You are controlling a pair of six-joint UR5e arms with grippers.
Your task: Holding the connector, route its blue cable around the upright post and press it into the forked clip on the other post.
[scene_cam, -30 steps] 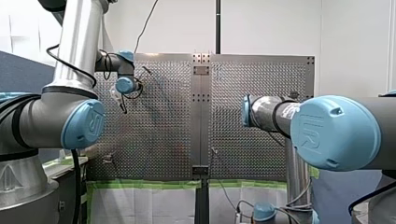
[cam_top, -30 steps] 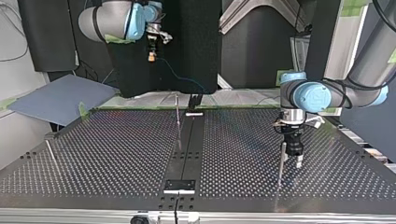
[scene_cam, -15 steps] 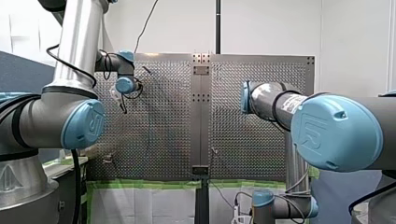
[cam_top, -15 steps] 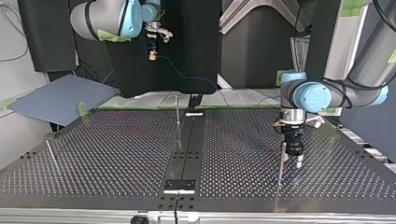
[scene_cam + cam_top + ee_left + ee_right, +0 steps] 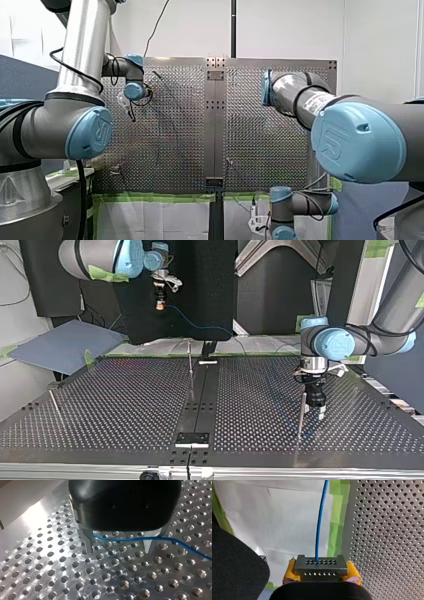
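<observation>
Top view has my right arm's yellow-padded gripper [image 5: 321,575] high above and beyond the far edge of the perforated metal table [image 5: 125,405], further toward that view's left than a second ago. In the front view its wrist has come further into sight at the bottom edge. The gripper is clamped on the grey, hole-studded metal connector [image 5: 321,565], with a yellow pad on each side. The thin blue cable [image 5: 320,525] runs straight out of the connector's face and slopes down toward the table's middle. I judge that the pull is drawing slack out of the cable before any wrapping begins. My left arm's black gripper [image 5: 118,550] has not shifted. It hangs low over the plate, just beside the slim upright metal post [image 5: 301,412] at the top view's right. Its metal fingers [image 5: 87,540] are spread apart, and the cable crosses the gap between them ungripped. A second thin post [image 5: 190,360] stands at the centre seam and a third, leaning post [image 5: 54,402] sits near the left edge. I cannot tell which one carries the forked clip. The right wrist view shows the connector off the plate, over white sheeting and green tape [image 5: 337,522] along the table's edge. The holed surface between the posts offers wide room for the sweep, though the left gripper crowds its post closely.
</observation>
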